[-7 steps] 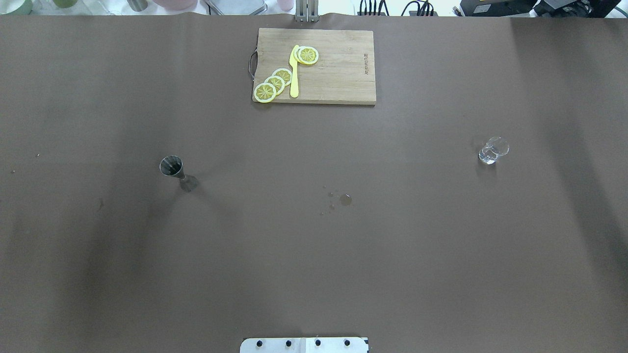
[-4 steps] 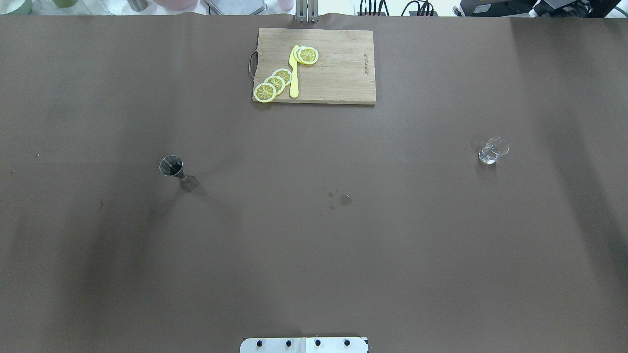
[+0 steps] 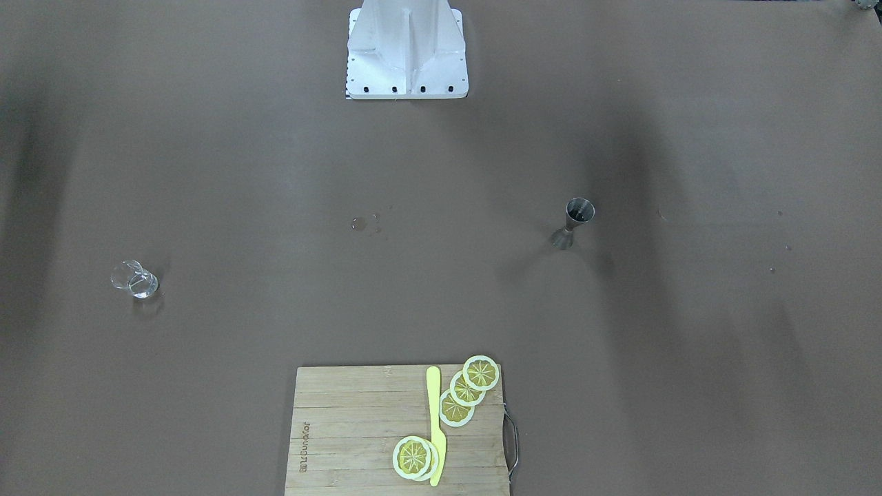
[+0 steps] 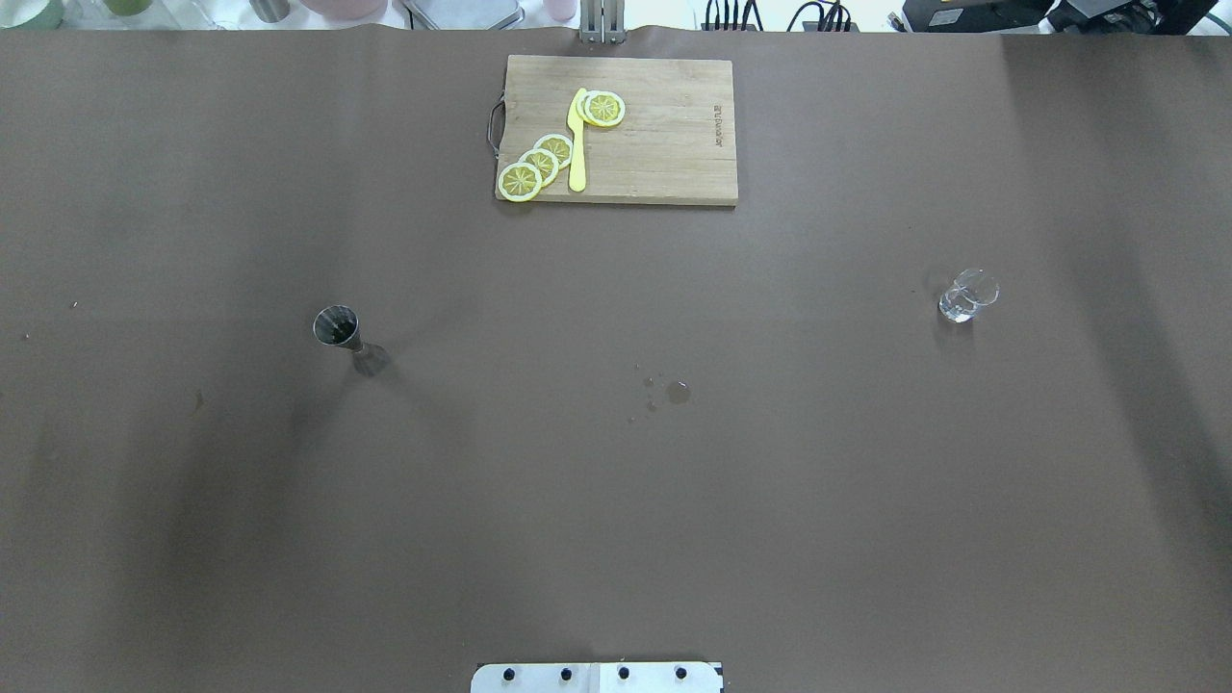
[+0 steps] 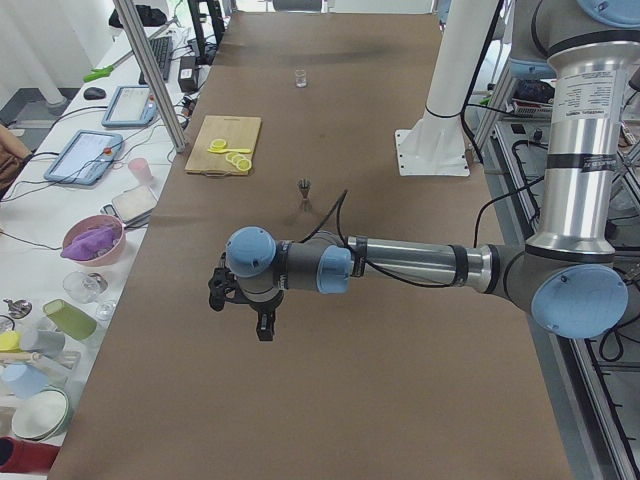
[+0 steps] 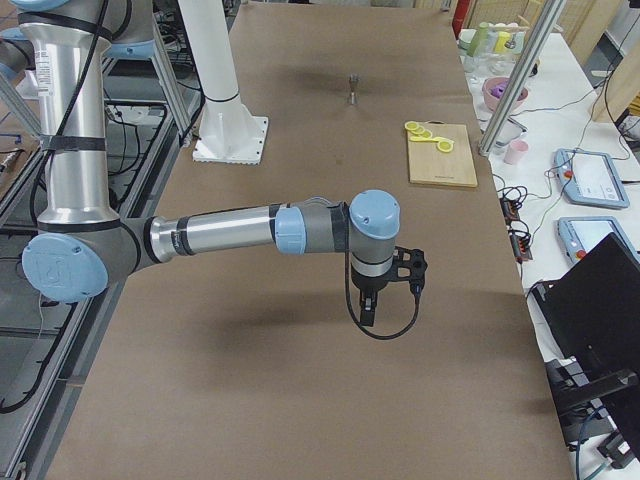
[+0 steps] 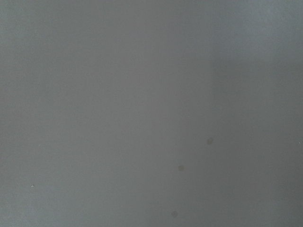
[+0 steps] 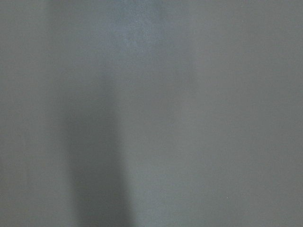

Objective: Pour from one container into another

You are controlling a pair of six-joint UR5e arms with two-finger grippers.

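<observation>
- The small clear glass cup [image 4: 967, 295] stands upright on the brown table cover [image 4: 616, 539], at about 3 o'clock from the table's middle in the overhead view. Nothing touches it.
- The steel jigger [image 4: 345, 337] stands upright on one cone at about 9 o'clock from the middle, well apart from the cup.
- A few wet drops [image 4: 678, 391] lie near the middle, between the two and at about 4 o'clock.
- A wooden cutting board [image 4: 664, 135] lies at 12 o'clock. It carries lemon slices [image 4: 539, 164] and a yellow knife [image 4: 577, 144].
- The robot's base plate [image 4: 597, 677] sits at 6 o'clock.
- The left gripper [image 5: 240, 310] hangs over bare cover well away from the jigger. It holds nothing, and I cannot tell whether its fingers are spread.
- The right gripper [image 6: 390, 290] hangs over bare cover well away from the cup. It holds nothing, and I cannot tell how its fingers stand.
</observation>
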